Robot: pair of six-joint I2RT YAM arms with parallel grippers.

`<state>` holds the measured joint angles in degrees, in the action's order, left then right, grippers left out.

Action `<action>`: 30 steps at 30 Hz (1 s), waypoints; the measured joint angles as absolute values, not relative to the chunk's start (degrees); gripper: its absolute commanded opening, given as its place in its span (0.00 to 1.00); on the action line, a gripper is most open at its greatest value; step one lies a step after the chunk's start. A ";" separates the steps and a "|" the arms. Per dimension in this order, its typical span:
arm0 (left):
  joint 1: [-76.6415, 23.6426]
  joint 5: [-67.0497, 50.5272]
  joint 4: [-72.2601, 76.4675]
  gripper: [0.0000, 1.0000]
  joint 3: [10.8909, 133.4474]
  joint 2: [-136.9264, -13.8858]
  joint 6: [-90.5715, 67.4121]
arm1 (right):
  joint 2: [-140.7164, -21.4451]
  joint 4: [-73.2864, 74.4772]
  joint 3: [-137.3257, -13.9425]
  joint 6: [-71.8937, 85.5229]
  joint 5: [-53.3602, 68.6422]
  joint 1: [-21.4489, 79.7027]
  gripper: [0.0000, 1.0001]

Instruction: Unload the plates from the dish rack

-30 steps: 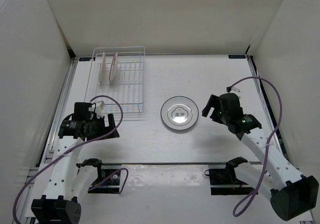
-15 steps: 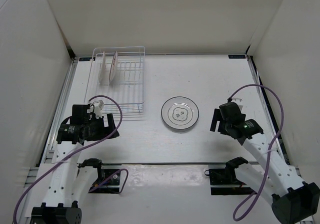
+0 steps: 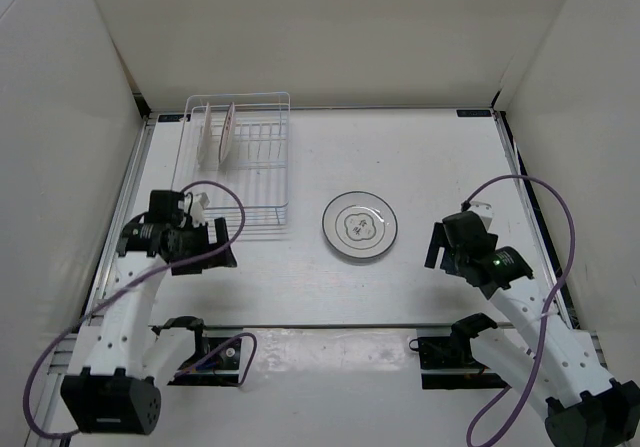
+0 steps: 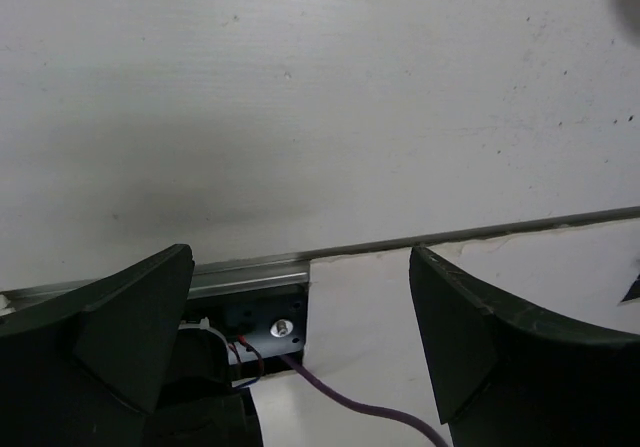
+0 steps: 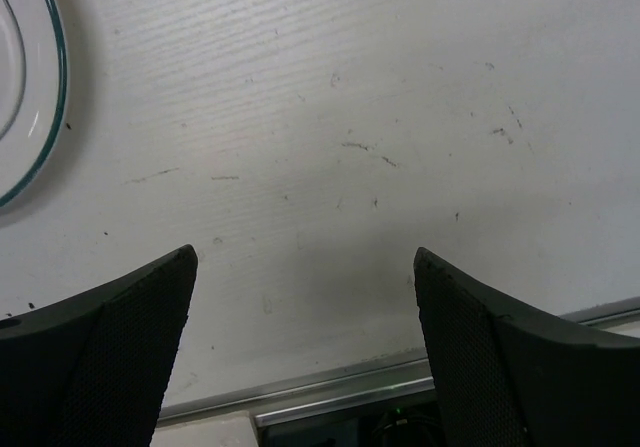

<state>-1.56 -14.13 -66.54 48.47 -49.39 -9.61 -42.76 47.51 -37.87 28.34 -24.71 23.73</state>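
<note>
Now, one plate (image 3: 360,227) lies flat at centre frame, while two standing plates (image 3: 218,135) wait in the dish rack (image 3: 288,152), upper left. The left gripper (image 3: 215,245) and right gripper (image 3: 432,247) both gape empty. The left should probably meet a rim edge-on and lift straight up, clear of the prongs.

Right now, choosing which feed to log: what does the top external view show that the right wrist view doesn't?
Only top external: the dish rack with two plates standing in it, and the left hand. Only right wrist: fine scratches on the table. Both: the flat plate, just its edge at the wrist, and the open right hand.
</note>
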 measured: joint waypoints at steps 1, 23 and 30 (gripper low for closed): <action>-1.56 -14.11 -67.24 1.00 50.54 -52.03 -9.98 | -42.76 48.14 -37.63 28.71 -24.73 23.75 0.90; -7.11 -3.27 -69.89 0.98 114.85 -100.12 -12.86 | -39.35 45.23 -32.67 28.21 -17.15 23.75 0.90; -9.21 1.54 -65.34 0.82 121.38 -109.23 -10.35 | -39.83 44.56 -31.99 27.73 -14.70 23.75 0.90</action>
